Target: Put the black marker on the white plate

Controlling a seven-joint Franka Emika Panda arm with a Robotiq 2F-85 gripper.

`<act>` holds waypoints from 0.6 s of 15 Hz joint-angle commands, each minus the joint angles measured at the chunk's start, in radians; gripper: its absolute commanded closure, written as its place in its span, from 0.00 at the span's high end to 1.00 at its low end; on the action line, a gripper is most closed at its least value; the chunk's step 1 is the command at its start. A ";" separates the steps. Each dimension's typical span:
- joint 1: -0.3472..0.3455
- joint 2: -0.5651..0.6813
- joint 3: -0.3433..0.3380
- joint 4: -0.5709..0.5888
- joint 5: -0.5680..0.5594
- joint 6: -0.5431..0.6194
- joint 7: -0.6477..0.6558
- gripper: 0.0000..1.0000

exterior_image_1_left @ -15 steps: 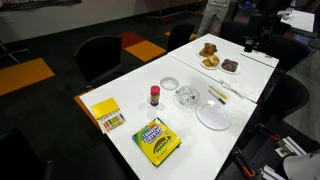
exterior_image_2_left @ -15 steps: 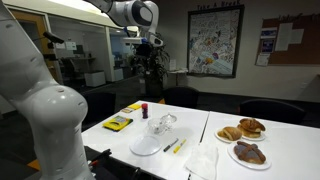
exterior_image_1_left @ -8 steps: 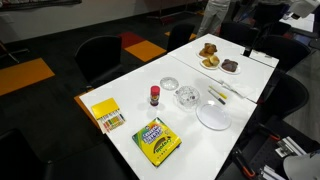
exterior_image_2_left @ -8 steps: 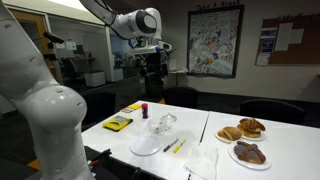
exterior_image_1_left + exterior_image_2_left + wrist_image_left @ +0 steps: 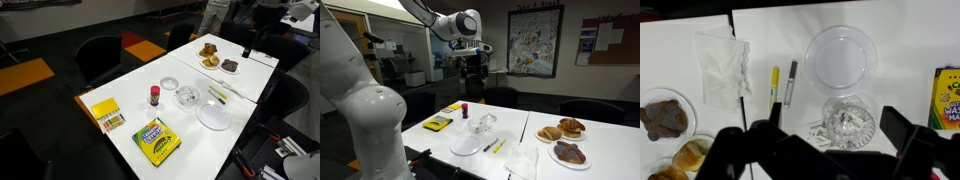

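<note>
The black marker (image 5: 790, 82) lies on the white table between the white plate (image 5: 840, 57) and a yellow marker (image 5: 774, 88). In both exterior views the marker (image 5: 217, 97) (image 5: 490, 145) lies beside the plate (image 5: 213, 117) (image 5: 467, 147). The plate has nothing on it. My gripper (image 5: 830, 150) is open and empty. It hangs high above the table, well away from the marker, over the clear glass bowl (image 5: 850, 122). It also shows in both exterior views (image 5: 472, 68) (image 5: 252, 42).
A crumpled napkin (image 5: 722, 65) lies beyond the yellow marker. Plates with brown pastries (image 5: 662, 115) (image 5: 210, 60) stand at one table end. A crayon box (image 5: 157, 140), a yellow pad (image 5: 106, 114), a red-capped bottle (image 5: 155, 95) and a small clear glass dish (image 5: 169, 85) stand on the table. Chairs surround it.
In the first half second the arm swung slightly sideways with the gripper still high and open. Since then the arm has kept moving. Nothing on the table moved.
</note>
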State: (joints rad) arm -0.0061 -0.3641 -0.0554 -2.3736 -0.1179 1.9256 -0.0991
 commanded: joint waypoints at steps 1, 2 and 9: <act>-0.013 -0.038 0.010 -0.109 -0.026 0.153 0.021 1.00; -0.015 -0.045 0.012 -0.137 -0.030 0.198 0.031 1.00; -0.045 -0.052 0.000 -0.311 -0.049 0.485 0.138 1.00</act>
State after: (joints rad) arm -0.0184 -0.3960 -0.0510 -2.6021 -0.1793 2.3036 0.0155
